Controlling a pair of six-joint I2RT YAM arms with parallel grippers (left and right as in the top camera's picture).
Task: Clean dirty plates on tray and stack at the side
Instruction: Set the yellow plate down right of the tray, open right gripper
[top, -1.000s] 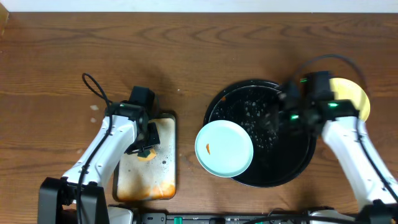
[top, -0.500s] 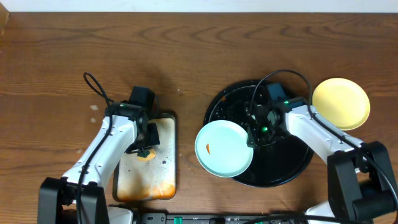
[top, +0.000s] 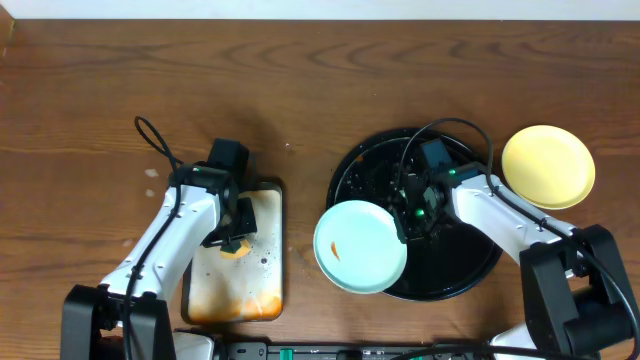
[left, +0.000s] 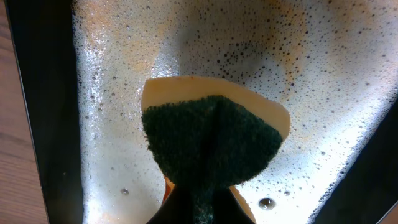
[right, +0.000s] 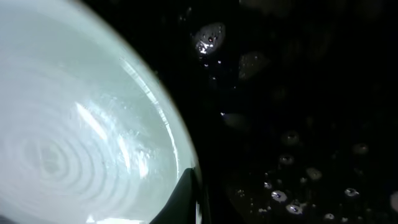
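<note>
Where the right gripper (top: 404, 222) meets the light-blue plate (top: 358, 247), its jaws are clamped on the plate's right-hand rim. In the right wrist view a dark fingertip (right: 188, 193) lies across that pale rim, with wet black surface just beyond it. The plate sits at the lower left of the tray (top: 465, 262), with its right part over the tray floor and its left part reaching past the tray's rim above the table (top: 300, 80). I cannot tell whether it is lifted clear or resting on the rim. A small orange smear (top: 335, 250) marks its left half. Water droplets bead on the glossy black tray around the gripper. Further out, the yellow plate (top: 547, 166) lies flat on the table just beside the tray's upper right rim, outside the tray and well apart from the blue plate.

On the other side, the left gripper (top: 232, 236) is closed on a sponge (left: 211, 140). Its fingers pinch the sponge from below in the wrist view, so the dark green scouring face bulges upward with yellow foam showing behind it. The sponge hangs over the upper middle of the rectangular pan (top: 262, 285), whose floor is covered in white suds with rusty orange patches. The pan lies on the table, left of the tray and apart from it.
</note>
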